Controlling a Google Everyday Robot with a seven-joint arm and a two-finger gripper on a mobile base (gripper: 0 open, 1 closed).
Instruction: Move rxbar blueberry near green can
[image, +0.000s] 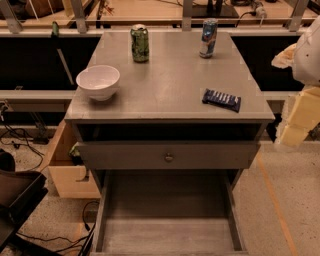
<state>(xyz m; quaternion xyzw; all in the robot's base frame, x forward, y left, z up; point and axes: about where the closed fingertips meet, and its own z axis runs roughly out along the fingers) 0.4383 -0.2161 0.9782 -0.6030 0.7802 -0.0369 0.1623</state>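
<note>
The rxbar blueberry (221, 99) lies flat on the grey cabinet top (170, 80), near its front right corner, in a dark navy wrapper with white lettering. The green can (139, 43) stands upright at the back left of the top. My gripper (299, 120) is at the right edge of the view, off the cabinet's right side and higher than the top, apart from the bar. It holds nothing that I can see.
A white bowl (98, 82) sits at the top's left edge. A slim blue-and-silver can (208, 38) stands at the back right. The bottom drawer (167, 220) is pulled out; an upper drawer (169, 156) has a knob. Cables lie on the floor at left.
</note>
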